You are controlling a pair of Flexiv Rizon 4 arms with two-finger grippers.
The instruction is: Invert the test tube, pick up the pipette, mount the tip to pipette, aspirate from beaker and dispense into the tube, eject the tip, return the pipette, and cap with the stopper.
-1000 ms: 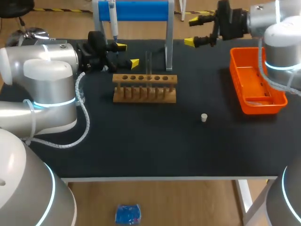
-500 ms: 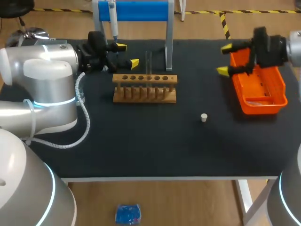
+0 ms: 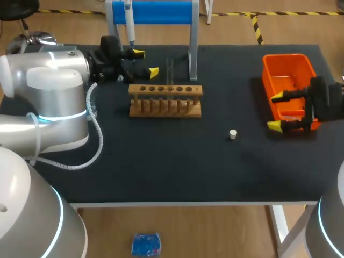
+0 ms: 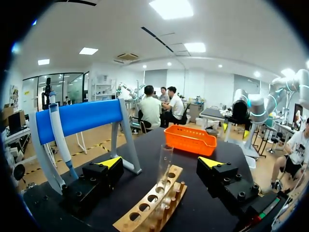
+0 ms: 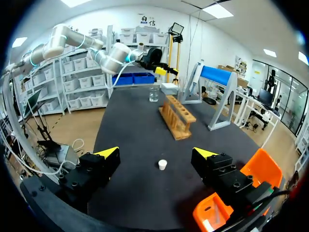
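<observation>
Black tabletop (image 3: 161, 161), as we logged it: clear glass test tube (image 3: 170, 70) stood upright in the wooden rack (image 3: 165, 100), far centre, apparently awaiting liquid; small white stopper (image 3: 233, 134) lay loose, near right. Our left gripper (image 3: 146, 62) was spread just left of the rack; our right gripper (image 3: 277, 112), spread by the orange plastic tray (image 3: 285, 64), faced the stopper.

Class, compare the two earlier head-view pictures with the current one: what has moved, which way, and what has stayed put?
The right gripper swung from the table's far edge, across the orange bin, to the bin's near end, toward the robot; it was open and empty throughout. The left gripper, test tube in the wooden rack, stopper and pipette stayed as they were.
</observation>
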